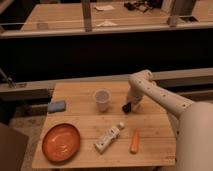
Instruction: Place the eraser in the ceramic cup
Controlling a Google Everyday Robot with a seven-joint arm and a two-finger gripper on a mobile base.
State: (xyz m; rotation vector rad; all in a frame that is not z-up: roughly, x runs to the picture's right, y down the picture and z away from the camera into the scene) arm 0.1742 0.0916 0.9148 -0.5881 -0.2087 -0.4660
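The white ceramic cup (102, 99) stands upright near the middle of the wooden table (80, 125). My gripper (127, 107) hangs from the white arm, just right of the cup and low over the table. A small dark shape sits at the gripper's tip; it may be the black eraser, but I cannot tell it apart from the gripper itself.
A blue-grey block (57, 106) lies at the table's left edge. An orange plate (61, 141) sits at the front left. A white bottle (109, 137) lies on its side at the front middle, with an orange carrot (134, 140) to its right. A dark counter runs behind the table.
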